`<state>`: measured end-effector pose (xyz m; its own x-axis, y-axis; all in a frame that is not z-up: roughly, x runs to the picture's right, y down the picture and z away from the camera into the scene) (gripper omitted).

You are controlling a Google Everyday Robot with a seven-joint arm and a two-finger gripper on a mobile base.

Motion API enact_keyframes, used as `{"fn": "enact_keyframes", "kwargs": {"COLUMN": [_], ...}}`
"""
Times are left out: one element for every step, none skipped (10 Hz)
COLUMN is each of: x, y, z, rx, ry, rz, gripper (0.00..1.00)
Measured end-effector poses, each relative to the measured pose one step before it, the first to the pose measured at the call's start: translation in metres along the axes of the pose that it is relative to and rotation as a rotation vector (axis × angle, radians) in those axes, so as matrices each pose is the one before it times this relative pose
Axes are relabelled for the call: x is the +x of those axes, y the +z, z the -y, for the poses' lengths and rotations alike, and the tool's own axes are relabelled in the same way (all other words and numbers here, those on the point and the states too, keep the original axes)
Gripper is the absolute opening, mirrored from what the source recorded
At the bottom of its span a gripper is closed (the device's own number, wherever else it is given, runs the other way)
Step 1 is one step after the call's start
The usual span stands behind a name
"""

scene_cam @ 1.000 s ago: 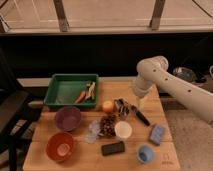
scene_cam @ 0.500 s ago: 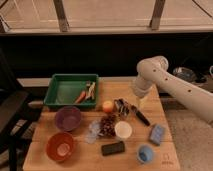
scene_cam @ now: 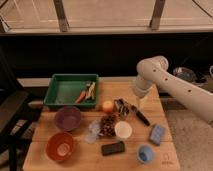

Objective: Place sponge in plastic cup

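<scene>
Gripper [scene_cam: 142, 103] position: suspended at the end of the downward-bent arm, above the far right part of the table [scene_cam: 85, 159], over a dark-handled utensil [scene_cam: 142, 117] and just beside a cluster of cutlery [scene_cam: 125, 106]. Gripper state: whether it is spread or pressed together cannot be told, and nothing is seen held in it. Change check: compared with the views from one second and half a second ago, arm and gripper occupy the same place, and no object on the table has shifted. Meaning for the task: the arm appears to be pausing, and the approach to the sponge [scene_cam: 157, 134] is judged not yet begun, so the whole pick and place remains to be done. Sponge location: flat on the table, nearer the camera than the gripper and slightly toward the view's right, well apart from it and unobstructed from above. Cup [scene_cam: 145, 154] location: nearer the camera again, close to the front table edge, near the sponge but not touching, upright with its mouth open. Nearby items to avoid: a cream cup [scene_cam: 123, 130] to the view's left of the sponge and a black slab [scene_cam: 113, 148] to the view's left of the cup. Next move, as judged: travel toward the camera and descend onto the sponge.
</scene>
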<state>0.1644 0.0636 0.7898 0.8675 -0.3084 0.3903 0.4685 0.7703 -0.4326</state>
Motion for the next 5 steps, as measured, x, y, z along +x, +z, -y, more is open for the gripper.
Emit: {"fn": "enact_keyframes", "kwargs": {"x": [0.00001, 0.00002, 0.00008, -0.00006, 0.00056], "y": [0.00001, -0.00001, -0.00001, 0.00048, -0.00195], "z": [-0.00001, -0.00001, -0.00007, -0.00070, -0.00121], "rx": [0.00001, -0.00002, 0.00001, -0.00157, -0.00512], "ry": [0.00001, 0.00004, 0.00017, -0.00155, -0.00858], "rz": [0.00001, -0.00002, -0.00010, -0.00193, -0.01247], "gripper": [0.74, 0.74, 0.74, 0.74, 0.74]}}
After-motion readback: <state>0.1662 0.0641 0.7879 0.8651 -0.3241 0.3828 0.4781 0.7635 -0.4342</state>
